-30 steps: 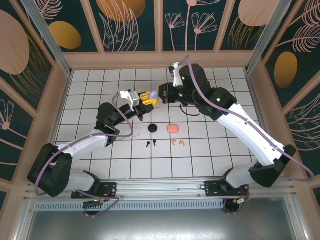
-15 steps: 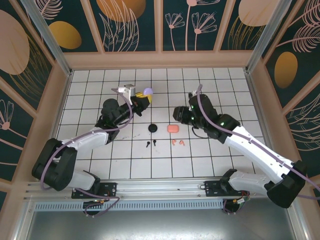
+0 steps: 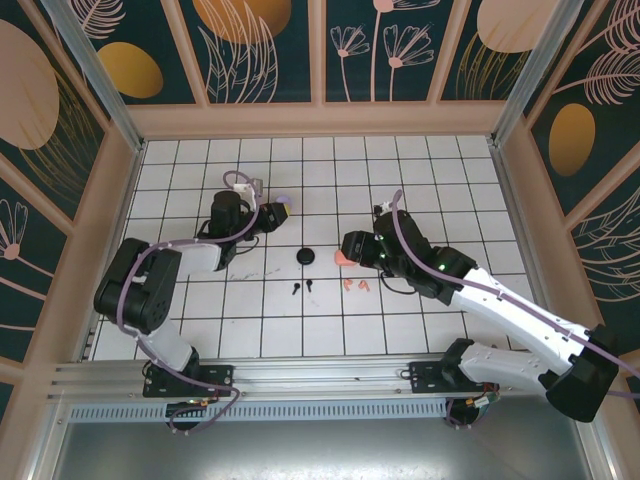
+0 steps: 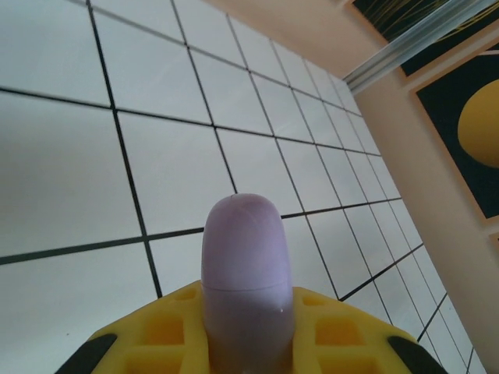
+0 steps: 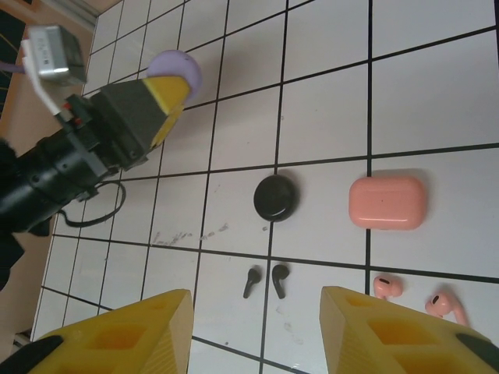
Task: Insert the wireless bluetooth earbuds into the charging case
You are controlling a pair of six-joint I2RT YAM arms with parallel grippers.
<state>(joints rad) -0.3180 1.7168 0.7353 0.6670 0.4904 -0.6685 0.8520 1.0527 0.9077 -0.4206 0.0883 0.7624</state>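
Right wrist: right gripper [image 5: 256,302] spread wide above pink case [image 5: 387,202]; left gripper [image 5: 160,97] clamps lilac case [image 4: 245,265].

Lilac case [image 4: 246,273] smooth matt plastic; pink case [image 5: 387,202] likely same.

clear: gap between black case [image 5: 275,196], pink case [image 5: 387,202] | obstacle: pink earbuds [image 5: 387,287]

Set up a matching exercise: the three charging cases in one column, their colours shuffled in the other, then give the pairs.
Things:
1. held case, in the left gripper
2. round case
3. rectangular case

Colours:
A. pink
B. lilac
C. black

Pairs: 1-B, 2-C, 3-A
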